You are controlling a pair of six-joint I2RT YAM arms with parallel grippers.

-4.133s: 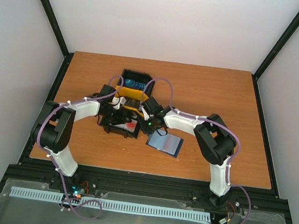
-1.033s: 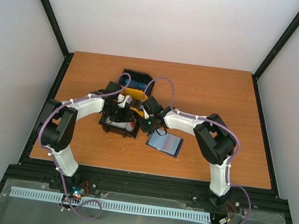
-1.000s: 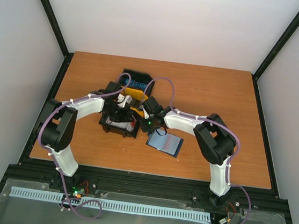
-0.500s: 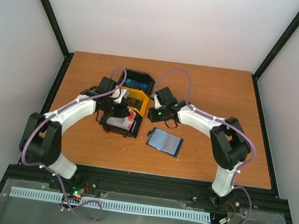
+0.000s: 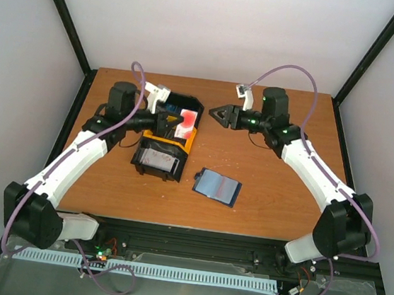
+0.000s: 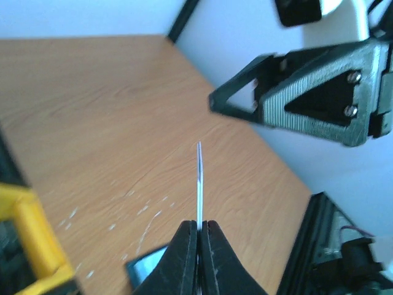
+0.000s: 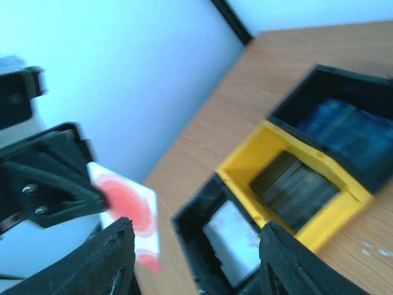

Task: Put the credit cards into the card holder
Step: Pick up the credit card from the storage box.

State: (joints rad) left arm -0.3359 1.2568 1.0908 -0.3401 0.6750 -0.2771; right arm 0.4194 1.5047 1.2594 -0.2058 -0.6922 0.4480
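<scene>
The left gripper (image 6: pixel 198 228) pinches a red-circled credit card (image 6: pixel 199 178) aloft, its free edge pointing at the right gripper (image 5: pixel 214 112), which is spread just opposite. The card holder (image 5: pixel 217 186) lies open on the table (image 5: pixel 283 200) well below both.

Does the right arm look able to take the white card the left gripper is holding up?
Probably yes. The right gripper is open and points at the white card, which the left gripper pinches by one end. Most of the card sticks out free, with nothing between them.
</scene>
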